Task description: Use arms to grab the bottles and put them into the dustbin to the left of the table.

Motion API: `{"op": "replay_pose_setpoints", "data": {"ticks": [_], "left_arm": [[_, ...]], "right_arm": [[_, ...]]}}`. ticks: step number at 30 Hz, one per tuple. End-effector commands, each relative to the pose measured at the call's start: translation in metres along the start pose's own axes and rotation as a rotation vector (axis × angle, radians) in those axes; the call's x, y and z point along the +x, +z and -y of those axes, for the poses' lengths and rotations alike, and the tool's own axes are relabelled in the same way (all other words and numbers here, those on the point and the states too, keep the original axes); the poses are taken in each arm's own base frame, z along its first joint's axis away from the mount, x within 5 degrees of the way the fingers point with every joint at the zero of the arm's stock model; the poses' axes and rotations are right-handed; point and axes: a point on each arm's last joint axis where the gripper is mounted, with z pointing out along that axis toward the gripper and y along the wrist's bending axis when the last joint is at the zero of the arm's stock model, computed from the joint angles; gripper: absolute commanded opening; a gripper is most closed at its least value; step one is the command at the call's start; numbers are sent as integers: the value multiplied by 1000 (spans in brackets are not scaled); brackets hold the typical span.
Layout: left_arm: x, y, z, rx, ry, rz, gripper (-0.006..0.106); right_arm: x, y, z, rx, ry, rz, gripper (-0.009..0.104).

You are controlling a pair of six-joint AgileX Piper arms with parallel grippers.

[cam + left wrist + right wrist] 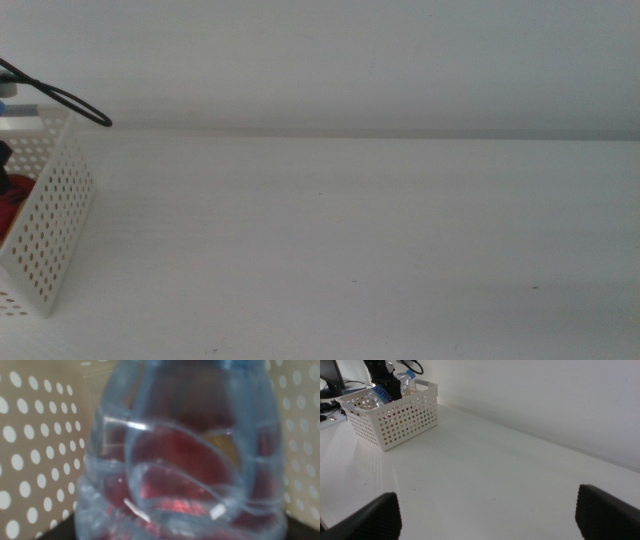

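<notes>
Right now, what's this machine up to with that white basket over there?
The left tool is down in the white perforated basket at the table's left edge, holding a clear water bottle over something red inside. No bottles show elsewhere on the table. The right tool waits open above the bare tabletop, well away from the basket.

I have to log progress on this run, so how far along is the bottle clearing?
Nearly finished. No bottles show on the table, and something red already lies in the dustbin. In hand: the left tool is over the dustbin with the clear water bottle at it; whether it has let go cannot be seen. The right tool waits open over the table. Left: releasing that bottle and withdrawing.
</notes>
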Motion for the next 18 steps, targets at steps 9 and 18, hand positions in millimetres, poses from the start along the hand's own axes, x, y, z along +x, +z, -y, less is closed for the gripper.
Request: {"op": "replay_pose_setpoints", "data": {"ticks": [9,18], "left_arm": [[1,-78,28,-51,91,118,94],[33,-163,124,-28,106,336,94]], "right_arm": [[0,0,0,0,-4,10,93],[0,0,0,0,-4,10,93]]}}
